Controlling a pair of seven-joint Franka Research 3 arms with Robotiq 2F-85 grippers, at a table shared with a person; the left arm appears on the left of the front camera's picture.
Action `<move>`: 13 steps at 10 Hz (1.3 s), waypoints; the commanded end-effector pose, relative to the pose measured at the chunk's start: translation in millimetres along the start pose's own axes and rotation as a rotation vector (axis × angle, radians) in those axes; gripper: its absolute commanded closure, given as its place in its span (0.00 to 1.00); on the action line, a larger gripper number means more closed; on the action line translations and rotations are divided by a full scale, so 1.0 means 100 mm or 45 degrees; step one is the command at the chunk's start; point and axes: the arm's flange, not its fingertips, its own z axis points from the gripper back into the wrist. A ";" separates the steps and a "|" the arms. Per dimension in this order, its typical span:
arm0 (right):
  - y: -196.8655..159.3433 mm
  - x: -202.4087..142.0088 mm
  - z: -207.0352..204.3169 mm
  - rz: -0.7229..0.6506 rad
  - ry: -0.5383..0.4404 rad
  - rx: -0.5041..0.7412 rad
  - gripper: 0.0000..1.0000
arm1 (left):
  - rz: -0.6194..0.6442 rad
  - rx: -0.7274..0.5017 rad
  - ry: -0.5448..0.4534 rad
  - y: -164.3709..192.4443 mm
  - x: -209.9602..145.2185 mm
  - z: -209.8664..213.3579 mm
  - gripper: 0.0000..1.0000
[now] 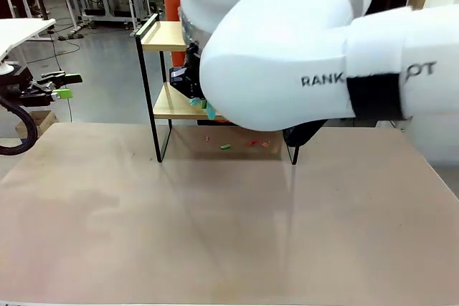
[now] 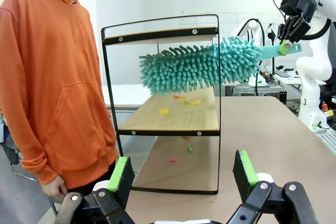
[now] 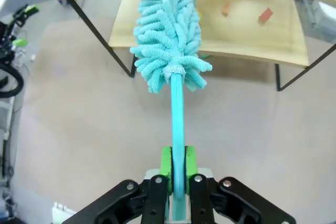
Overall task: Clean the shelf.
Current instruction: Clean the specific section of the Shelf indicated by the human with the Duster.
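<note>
Here, at the far left of the front view, the left gripper [image 1: 63,91] hangs beside the table [image 1: 215,234], jaws spread wide with nothing between them. In its own wrist view the green pads [image 2: 119,174] stand well apart. That view also shows a person [image 2: 52,77] in an orange hoodie just left of the shelf [image 2: 173,121], one hand [image 2: 55,187] hanging low.

The shelf stands at the table's far side, left of centre. Yellow and orange scraps [image 2: 164,111] lie on its lower board, and a few more lie on the table beneath it. The teal duster [image 2: 199,66] reaches in between the two boards, over the lower one; whether it touches the wood cannot be told.

To the right, the white right arm [image 1: 301,55] looms close in the front view and covers the shelf's right half. The right gripper [image 3: 177,169] is clamped tight on the duster's handle.
</note>
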 end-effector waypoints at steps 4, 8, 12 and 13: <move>0.66 0.07 -0.63 -0.131 -0.203 0.006 0.87 | -0.006 -0.005 0.003 -0.01 0.04 -0.01 0.00; 0.85 0.13 -0.93 -0.116 -0.208 0.067 0.87 | -0.006 -0.005 0.003 -0.01 0.04 -0.01 0.00; 0.83 0.10 -1.11 -0.144 -0.070 0.072 0.87 | -0.006 -0.005 0.003 -0.01 0.04 -0.01 0.00; 0.80 0.09 -1.14 -0.151 -0.037 0.074 0.87 | -0.006 -0.005 0.003 -0.01 0.04 -0.01 0.00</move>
